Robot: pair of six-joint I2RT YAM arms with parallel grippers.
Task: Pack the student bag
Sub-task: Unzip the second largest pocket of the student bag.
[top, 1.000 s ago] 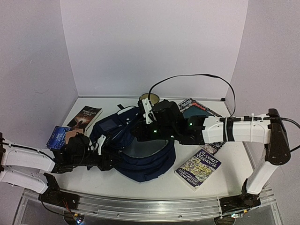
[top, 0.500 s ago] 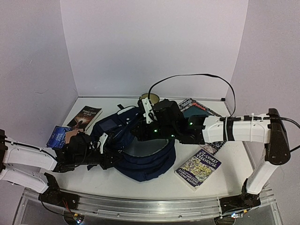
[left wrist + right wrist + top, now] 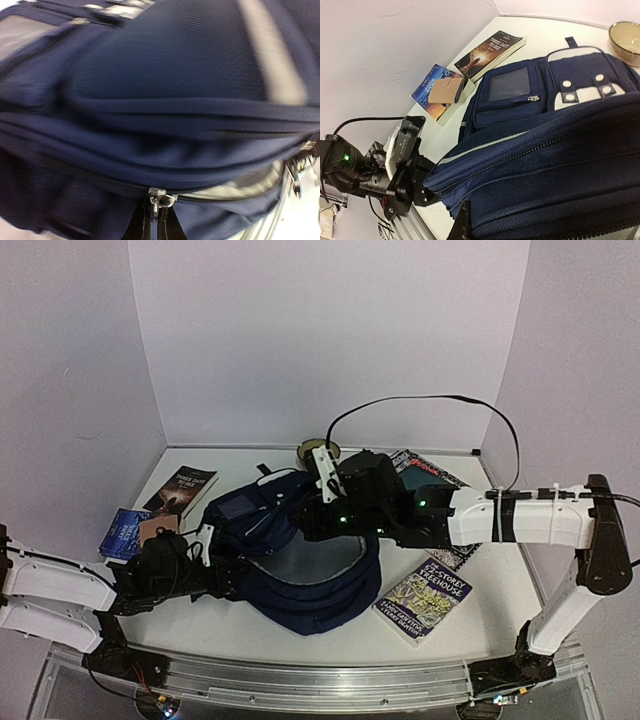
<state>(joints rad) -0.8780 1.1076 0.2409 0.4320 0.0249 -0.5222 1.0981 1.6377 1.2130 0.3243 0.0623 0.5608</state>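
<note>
Navy student bag in left tool

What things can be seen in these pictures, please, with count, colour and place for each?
student bag: one, navy blue with white trim, table centre, mouth open
dark book: one, black cover, back left
blue book: one, blue, left edge
wallet: one, tan, lying on the blue book
treehouse book: one, purple and yellow, front right
magazine: one, dark with red lettering, back right, partly under the right arm
bowl: one, tan, behind the bag
table: one, white
left end effector: one, black, shut on the bag's left edge at a zip pull
right end effector: one, black, shut on the bag's upper rim
</note>
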